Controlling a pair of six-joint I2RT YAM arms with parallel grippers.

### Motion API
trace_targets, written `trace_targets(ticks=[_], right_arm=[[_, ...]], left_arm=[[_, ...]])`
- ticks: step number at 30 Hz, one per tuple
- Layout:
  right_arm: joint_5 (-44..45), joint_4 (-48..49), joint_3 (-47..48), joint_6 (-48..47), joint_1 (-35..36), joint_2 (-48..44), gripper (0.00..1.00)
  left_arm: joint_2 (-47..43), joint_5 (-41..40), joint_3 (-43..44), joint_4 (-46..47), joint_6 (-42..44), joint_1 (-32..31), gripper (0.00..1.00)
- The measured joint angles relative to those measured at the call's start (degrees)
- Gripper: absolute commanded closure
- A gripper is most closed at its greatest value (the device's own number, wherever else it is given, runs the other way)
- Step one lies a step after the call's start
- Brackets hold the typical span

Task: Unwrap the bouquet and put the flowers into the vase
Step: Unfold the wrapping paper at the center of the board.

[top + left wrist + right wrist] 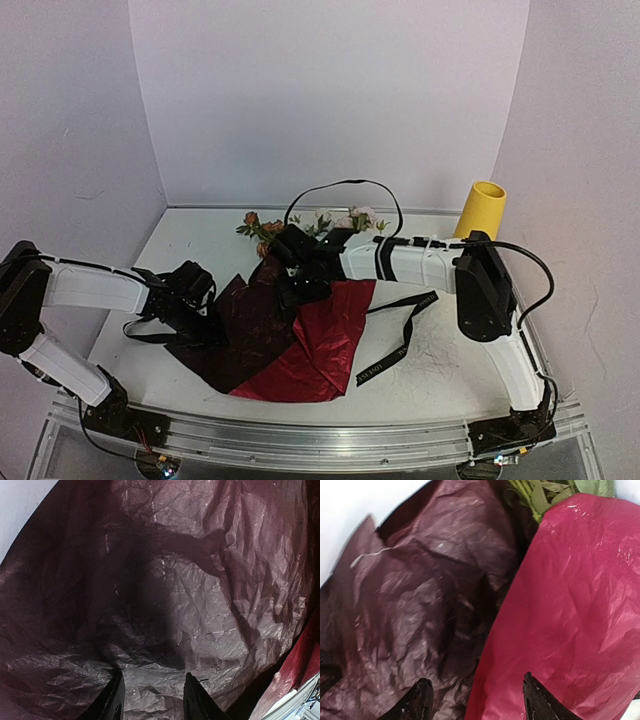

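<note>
Just beyond the right pincer (475, 677) — jaws wide above wrap (420, 590) — lie the flowers (536, 495).

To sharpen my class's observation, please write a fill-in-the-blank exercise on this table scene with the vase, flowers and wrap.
1. The vase is ____ in colour.
2. So far ____ of the flowers stand in it.
3. The black ribbon lies beside the wrap on the ____ arm's side.
4. The left gripper and right gripper both have jaws ____.
Missing words: yellow; none; right; open.

flowers (322, 220) beside opened wrap (320, 350); vase (481, 210) upright (far right)
</note>
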Motion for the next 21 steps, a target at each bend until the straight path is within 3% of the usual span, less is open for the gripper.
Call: trace_targets(ticks=[12, 21], right_arm=[[2.6, -5.7, 3.6, 0.6, 0.0, 3.3, 0.47], [2.2, -7.0, 3.8, 0.2, 0.0, 4.0, 0.87]], left_arm=[[-0.6, -0.3, -0.7, 0.4, 0.1, 0.0, 0.59], [-0.6, -0.5, -0.6, 0.4, 0.1, 0.0, 0.59]])
